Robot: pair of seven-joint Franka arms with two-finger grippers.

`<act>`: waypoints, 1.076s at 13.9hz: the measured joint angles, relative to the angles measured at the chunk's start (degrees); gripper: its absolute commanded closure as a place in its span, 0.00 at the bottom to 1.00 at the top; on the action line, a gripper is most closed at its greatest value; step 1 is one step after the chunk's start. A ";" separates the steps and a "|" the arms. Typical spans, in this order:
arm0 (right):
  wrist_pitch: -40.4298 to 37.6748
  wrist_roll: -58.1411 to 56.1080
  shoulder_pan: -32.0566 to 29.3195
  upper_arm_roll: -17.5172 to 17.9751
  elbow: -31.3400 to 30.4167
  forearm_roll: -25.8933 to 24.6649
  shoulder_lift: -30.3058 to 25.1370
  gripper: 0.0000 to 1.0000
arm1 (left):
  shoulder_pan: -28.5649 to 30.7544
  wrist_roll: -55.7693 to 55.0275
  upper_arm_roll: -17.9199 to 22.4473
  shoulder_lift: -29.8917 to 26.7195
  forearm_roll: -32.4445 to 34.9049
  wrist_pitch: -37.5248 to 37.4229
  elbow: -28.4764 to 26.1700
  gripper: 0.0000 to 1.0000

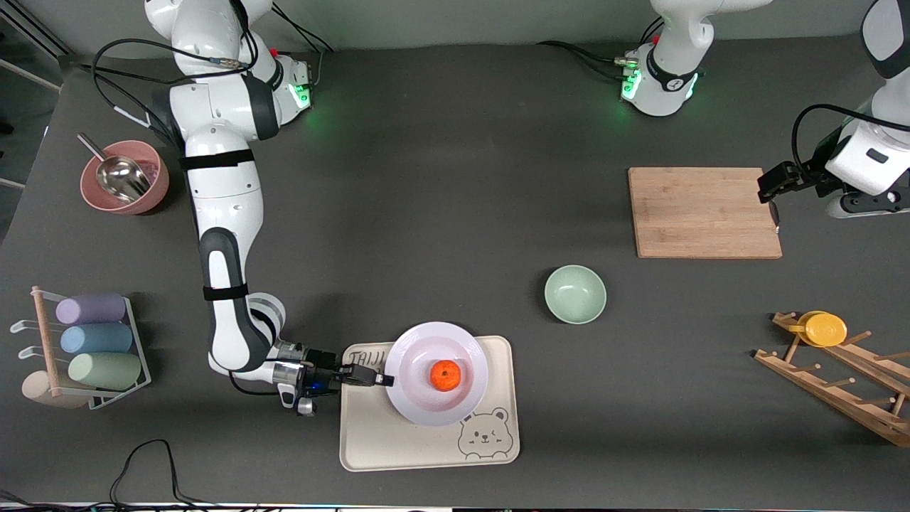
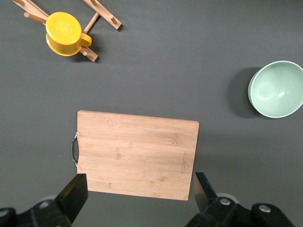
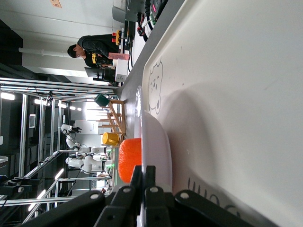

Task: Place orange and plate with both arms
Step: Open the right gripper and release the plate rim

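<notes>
Orange [image 1: 446, 375] sits in the middle of the plate [image 1: 419, 398], and the plate rests on the cream tray [image 1: 426, 444] with the bear drawing, near the front camera's edge of the bench [image 1: 426, 178]. You have the right claw [image 1: 387, 380] low at the plate's rim on the side toward the right arm's end of the bench, its fingers pinched together on that rim; your right wrist view shows the rim [image 3: 158, 151] running between the closed fingers [image 3: 137, 189] with the orange [image 3: 130, 158] just past them. Your left claw [image 2: 137, 198] hangs with its fingers spread wide over the edge of the wooden cutting board [image 1: 704, 212], holding nothing. A pale green bowl [image 1: 575, 294] stands on the bench between board and tray.
</notes>
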 measured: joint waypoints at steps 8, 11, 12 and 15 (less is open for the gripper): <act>-0.05 -0.06 -0.04 0.03 -0.03 0.15 0.07 0.48 | 0.00 0.00 0.00 -0.02 0.00 0.00 0.00 0.00; -0.06 -0.01 -0.04 0.04 0.04 0.21 0.05 0.48 | 0.00 0.00 0.00 -0.03 0.00 0.00 0.00 0.00; -0.06 0.61 -0.05 0.04 0.13 0.21 0.01 0.48 | 0.00 0.00 0.00 -0.03 0.01 0.00 0.00 0.00; -0.05 5.07 -0.07 -0.09 1.15 -2.42 -0.63 0.47 | 0.00 0.00 0.00 -0.04 0.05 0.02 0.00 0.00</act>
